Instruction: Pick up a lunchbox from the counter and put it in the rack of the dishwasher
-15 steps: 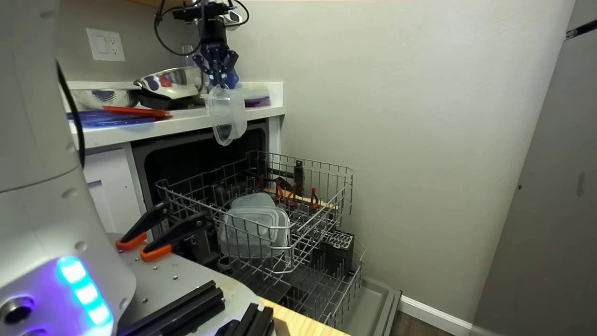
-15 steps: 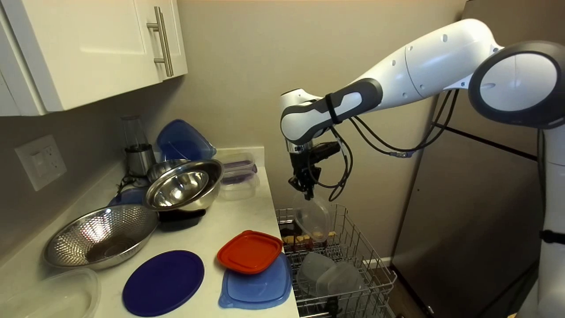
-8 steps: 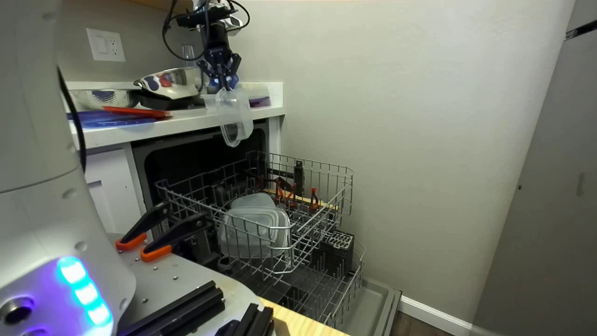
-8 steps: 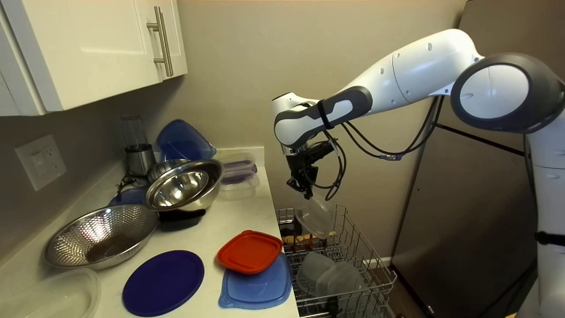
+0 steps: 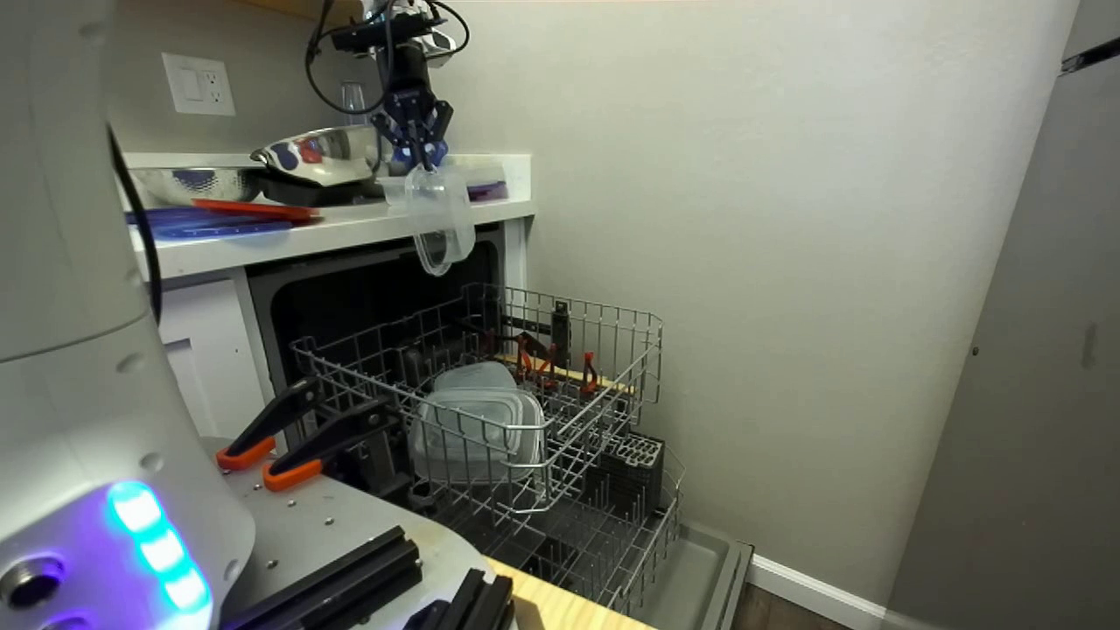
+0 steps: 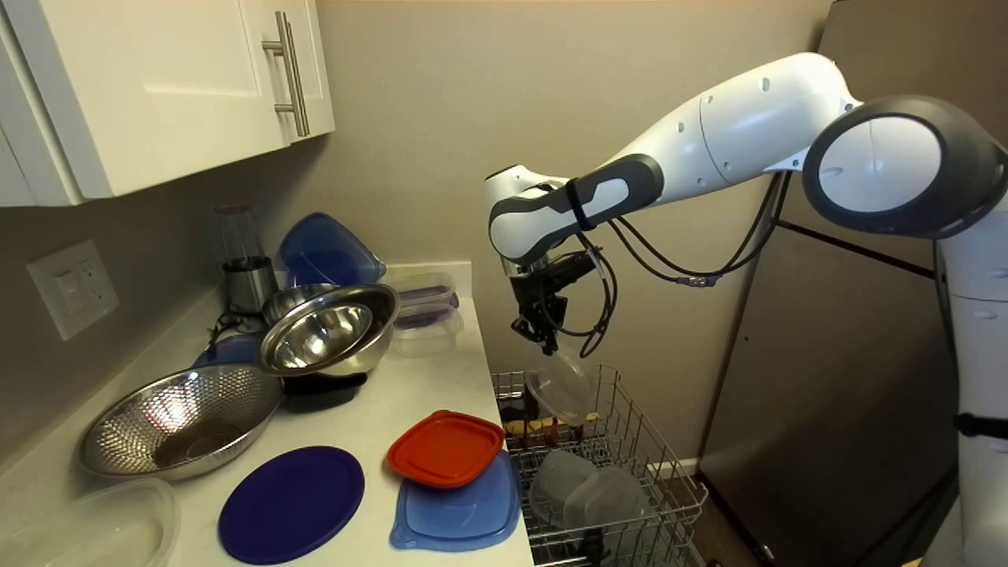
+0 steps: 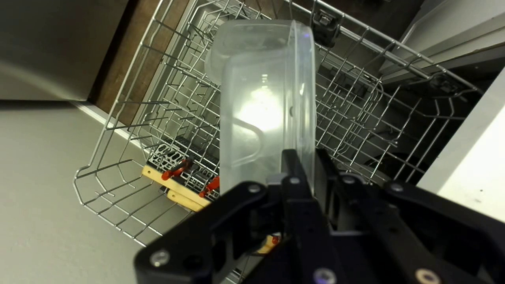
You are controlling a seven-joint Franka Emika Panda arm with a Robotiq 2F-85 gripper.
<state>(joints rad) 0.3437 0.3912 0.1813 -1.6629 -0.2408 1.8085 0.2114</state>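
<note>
White counter [image 6: 437, 384], metal bowls [image 6: 323, 339] on it. Under it, dishwasher [image 5: 359, 293] open, dark inside. Wire rack [image 5: 525, 427] stands out in front, cloudy boxes [image 6: 606, 494] in it. Your lunchbox [image 7: 256, 110] hangs over the rack, just past the counter's edge: turned on its side, rim toward the counter, apart from the wires below. You have it right beneath your gripper [image 7: 305, 156], its top edge between the fingertips [image 7: 291, 162]. Jaws nearly together, just that thin edge's width between them; you have the lunchbox pinched there.
</note>
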